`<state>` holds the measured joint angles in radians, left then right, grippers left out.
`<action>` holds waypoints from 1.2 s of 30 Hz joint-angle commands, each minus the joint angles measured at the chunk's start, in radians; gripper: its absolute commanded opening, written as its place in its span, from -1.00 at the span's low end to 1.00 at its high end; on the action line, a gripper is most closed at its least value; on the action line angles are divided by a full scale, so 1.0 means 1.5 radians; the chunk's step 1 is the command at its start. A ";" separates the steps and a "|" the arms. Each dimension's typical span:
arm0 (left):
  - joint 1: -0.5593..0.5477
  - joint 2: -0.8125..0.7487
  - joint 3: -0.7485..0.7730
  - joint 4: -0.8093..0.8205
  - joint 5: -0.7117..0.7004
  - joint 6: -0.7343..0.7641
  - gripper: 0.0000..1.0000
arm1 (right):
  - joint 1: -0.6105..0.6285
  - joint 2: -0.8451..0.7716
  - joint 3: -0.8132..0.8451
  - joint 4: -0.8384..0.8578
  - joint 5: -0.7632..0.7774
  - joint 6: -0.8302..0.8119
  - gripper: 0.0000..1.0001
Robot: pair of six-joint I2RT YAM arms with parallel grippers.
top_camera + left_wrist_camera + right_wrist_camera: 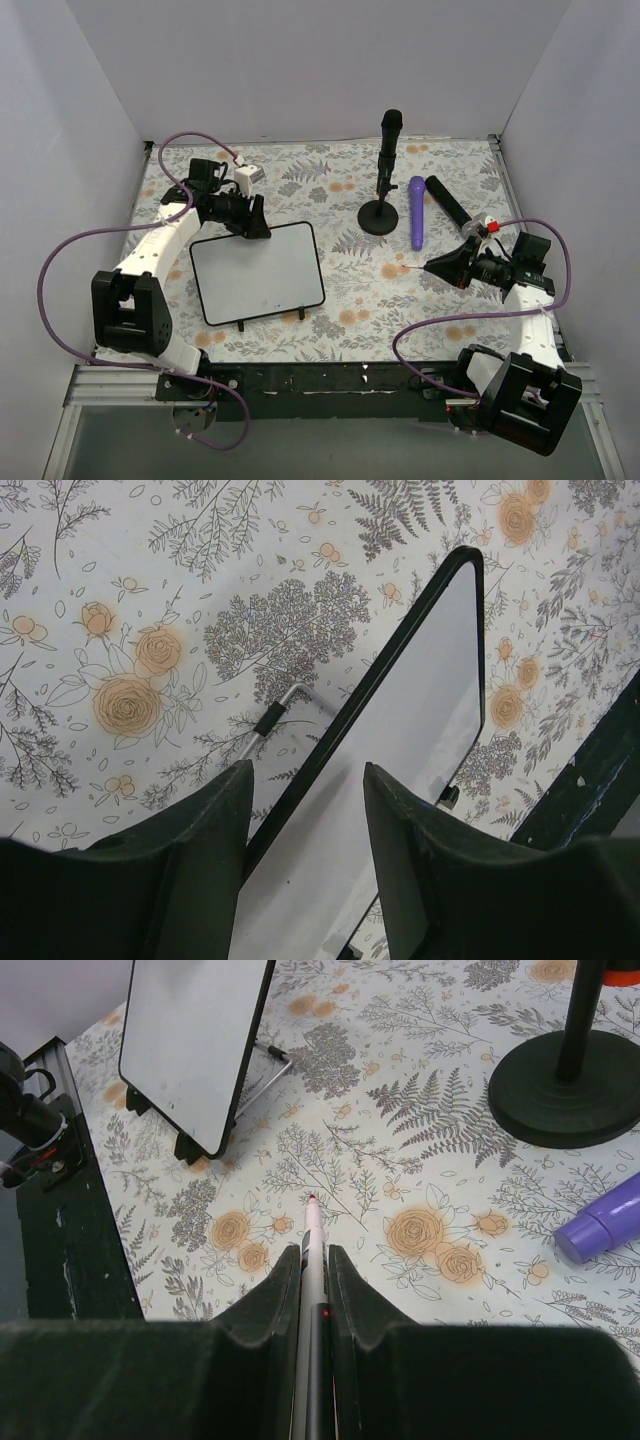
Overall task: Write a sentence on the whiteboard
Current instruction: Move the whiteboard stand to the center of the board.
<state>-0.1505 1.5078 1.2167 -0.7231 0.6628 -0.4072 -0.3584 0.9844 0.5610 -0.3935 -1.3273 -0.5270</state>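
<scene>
The whiteboard (258, 272) stands tilted on its small feet at the left of the floral table. Its face is blank white, and no sentence shows on it. My left gripper (255, 228) sits at the board's far top edge. In the left wrist view its fingers stand apart, open, astride the black frame of the whiteboard (400, 740), with the left gripper (305, 770) not pressing on it. My right gripper (314, 1250) is shut on a red-tipped marker (315, 1225) that points toward the whiteboard (190, 1040). The right gripper (432, 266) hovers at the table's right.
A black microphone stand (380, 215) with a round base (565, 1085) stands at the back centre. A purple microphone (417, 212) and a black one (447, 202) lie beside it. The table's dark front edge (320, 375) runs below the board.
</scene>
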 commanded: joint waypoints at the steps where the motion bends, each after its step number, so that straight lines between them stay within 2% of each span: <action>1: -0.003 0.025 0.003 -0.023 0.013 0.000 0.01 | 0.003 -0.003 0.028 -0.003 -0.019 -0.008 -0.97; 3: -0.004 0.037 0.012 -0.027 0.018 0.005 0.16 | 0.003 -0.002 0.028 -0.003 -0.018 -0.008 -0.97; 5: -0.004 0.051 0.020 -0.033 0.027 0.009 0.21 | 0.003 -0.001 0.028 -0.003 -0.018 -0.008 -0.97; 9: -0.004 0.063 0.020 -0.037 0.053 0.017 0.12 | 0.003 -0.001 0.028 -0.003 -0.019 -0.008 -0.97; 10: -0.003 0.062 0.020 -0.036 0.068 0.020 0.04 | 0.003 0.000 0.028 -0.003 -0.019 -0.008 -0.97; 12: -0.004 0.060 0.019 -0.036 0.079 0.021 -0.41 | 0.003 0.000 0.028 -0.004 -0.019 -0.008 -0.97; 14: -0.004 0.057 0.020 -0.031 0.085 0.021 -0.97 | 0.003 -0.001 0.028 -0.003 -0.018 -0.008 -0.97; 27: -0.024 0.094 0.072 0.039 0.097 0.016 -1.00 | 0.003 -0.004 0.029 -0.003 -0.011 -0.009 -0.97; 36: -0.049 0.090 0.076 0.217 0.095 -0.028 -1.00 | 0.003 -0.004 0.029 -0.004 -0.007 -0.009 -0.97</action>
<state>-0.2337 1.6600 1.2869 -0.6315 0.9127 -0.4950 -0.3576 0.9844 0.5613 -0.3939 -1.3273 -0.5274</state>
